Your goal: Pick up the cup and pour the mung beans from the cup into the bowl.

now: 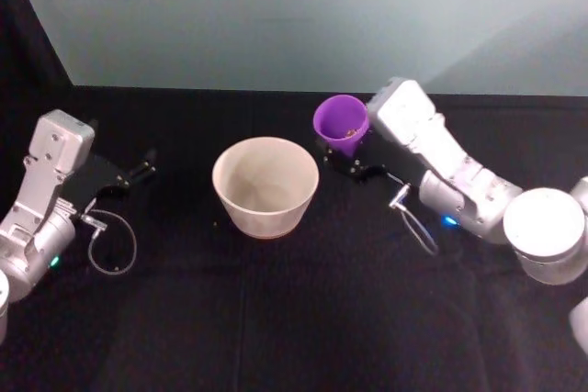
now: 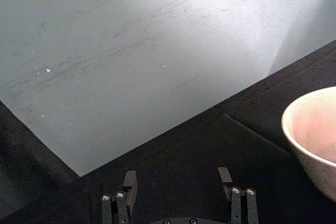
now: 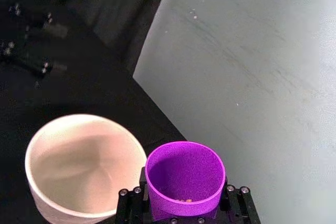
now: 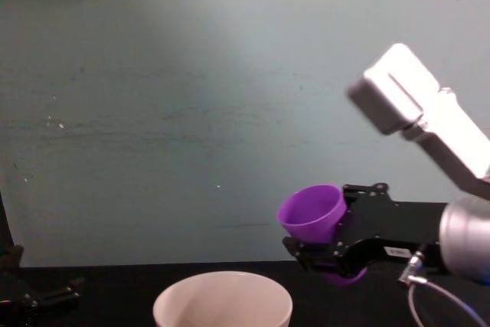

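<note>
Now we're at the pour itself. The right gripper (image 1: 349, 151) has its fingers clamped on the lower part of the cup (image 1: 341, 122), one on each side, and the cup hangs clear of the black table (image 1: 276, 319), just beside the bowl (image 1: 266, 208) on its far right side. From the chest view the cup (image 4: 311, 212) sits higher than the bowl's rim and leans mouth-first toward it, though it's only a modest tilt. Looking down the right wrist, a few small beans (image 3: 188, 200) lie at the bottom of the purple cup, and the bowl's pale inside looks bare, so I'd judge that nothing has gone across yet. Over on the far left the left gripper (image 2: 177, 182) is parked low near the table with its fingers spread and nothing between them, well apart from the bowl. What the next move calls for, as I read it, is getting the cup's lip properly over the bowl's opening, then rolling the wrist further so the beans slide out. It wants doing slowly — beans this small could skip off the rim onto the cloth.
</note>
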### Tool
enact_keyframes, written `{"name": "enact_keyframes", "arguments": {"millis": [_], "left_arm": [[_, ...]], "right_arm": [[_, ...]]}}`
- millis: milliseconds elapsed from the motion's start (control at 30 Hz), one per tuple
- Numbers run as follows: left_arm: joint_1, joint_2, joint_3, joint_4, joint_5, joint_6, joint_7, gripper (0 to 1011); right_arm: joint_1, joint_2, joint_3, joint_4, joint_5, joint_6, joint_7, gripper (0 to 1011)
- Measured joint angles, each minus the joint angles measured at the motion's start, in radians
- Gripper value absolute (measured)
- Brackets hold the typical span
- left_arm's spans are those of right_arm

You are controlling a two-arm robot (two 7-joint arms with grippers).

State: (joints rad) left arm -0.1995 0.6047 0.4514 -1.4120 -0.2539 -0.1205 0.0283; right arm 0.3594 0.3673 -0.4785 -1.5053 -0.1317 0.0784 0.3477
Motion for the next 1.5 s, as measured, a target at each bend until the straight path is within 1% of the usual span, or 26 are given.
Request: {"name": "enact_keyframes", "arguments": {"millis": [33,100,133,167,200,233,267,367,400,467,500,567,600,733,833,900,933,1033,1067,1100,1133,1233,1267,1333,1500], "left_arm": [[0.000,0.000,0.000,0.000,0.000,0.000,0.000,1000],[0.000,0.000,0.000,0.000,0.000,0.000,0.000,1000],[0.000,0.000,0.000,0.000,0.000,0.000,0.000,1000],[0.000,0.000,0.000,0.000,0.000,0.000,0.000,1000],[0.000,0.000,0.000,0.000,0.000,0.000,0.000,1000],[0.000,0.000,0.000,0.000,0.000,0.000,0.000,1000],[0.000,0.000,0.000,0.000,0.000,0.000,0.000,1000],[0.000,0.000,0.000,0.000,0.000,0.000,0.000,1000],[0.000,0.000,0.000,0.000,0.000,0.000,0.000,1000],[0.000,0.000,0.000,0.000,0.000,0.000,0.000,1000],[0.000,0.000,0.000,0.000,0.000,0.000,0.000,1000],[0.000,0.000,0.000,0.000,0.000,0.000,0.000,1000],[0.000,0.000,0.000,0.000,0.000,0.000,0.000,1000],[0.000,0.000,0.000,0.000,0.000,0.000,0.000,1000],[0.000,0.000,0.000,0.000,0.000,0.000,0.000,1000],[0.000,0.000,0.000,0.000,0.000,0.000,0.000,1000],[0.000,0.000,0.000,0.000,0.000,0.000,0.000,1000],[0.000,0.000,0.000,0.000,0.000,0.000,0.000,1000],[0.000,0.000,0.000,0.000,0.000,0.000,0.000,1000],[0.000,0.000,0.000,0.000,0.000,0.000,0.000,1000],[0.000,0.000,0.000,0.000,0.000,0.000,0.000,1000],[0.000,0.000,0.000,0.000,0.000,0.000,0.000,1000],[0.000,0.000,0.000,0.000,0.000,0.000,0.000,1000],[0.000,0.000,0.000,0.000,0.000,0.000,0.000,1000],[0.000,0.000,0.000,0.000,0.000,0.000,0.000,1000]], "right_arm": [[0.012,0.000,-0.016,0.000,-0.032,0.006,-0.001,720],[0.023,-0.001,-0.032,0.000,-0.068,0.014,-0.002,720],[0.031,-0.003,-0.043,0.000,-0.095,0.022,-0.006,720],[0.031,-0.003,-0.043,0.000,-0.095,0.022,-0.006,720],[0.038,-0.005,-0.055,0.001,-0.123,0.029,-0.009,720],[0.042,-0.007,-0.061,0.001,-0.136,0.032,-0.011,720],[0.049,-0.009,-0.072,0.002,-0.161,0.038,-0.014,720],[0.061,-0.013,-0.088,0.005,-0.201,0.045,-0.015,720],[0.070,-0.015,-0.101,0.007,-0.228,0.051,-0.016,720],[0.077,-0.017,-0.112,0.007,-0.252,0.057,-0.018,720],[0.086,-0.019,-0.125,0.008,-0.281,0.066,-0.019,720],[0.097,-0.021,-0.141,0.009,-0.314,0.076,-0.018,720],[0.109,-0.024,-0.157,0.011,-0.346,0.088,-0.015,721],[0.128,-0.030,-0.179,0.016,-0.393,0.104,-0.006,720],[0.148,-0.037,-0.200,0.020,-0.443,0.122,0.009,720],[0.156,-0.039,-0.210,0.021,-0.463,0.129,0.016,721],[0.165,-0.041,-0.220,0.023,-0.485,0.136,0.023,720],[0.175,-0.044,-0.233,0.025,-0.515,0.145,0.030,721],[0.182,-0.045,-0.244,0.025,-0.538,0.152,0.034,721],[0.185,-0.045,-0.251,0.024,-0.550,0.155,0.038,720],[0.190,-0.044,-0.264,0.022,-0.577,0.164,0.043,720],[0.197,-0.043,-0.281,0.017,-0.615,0.176,0.048,720],[0.201,-0.042,-0.292,0.015,-0.640,0.183,0.051,720],[0.204,-0.041,-0.305,0.014,-0.670,0.189,0.057,721],[0.208,-0.041,-0.324,0.012,-0.717,0.191,0.066,720]]}}
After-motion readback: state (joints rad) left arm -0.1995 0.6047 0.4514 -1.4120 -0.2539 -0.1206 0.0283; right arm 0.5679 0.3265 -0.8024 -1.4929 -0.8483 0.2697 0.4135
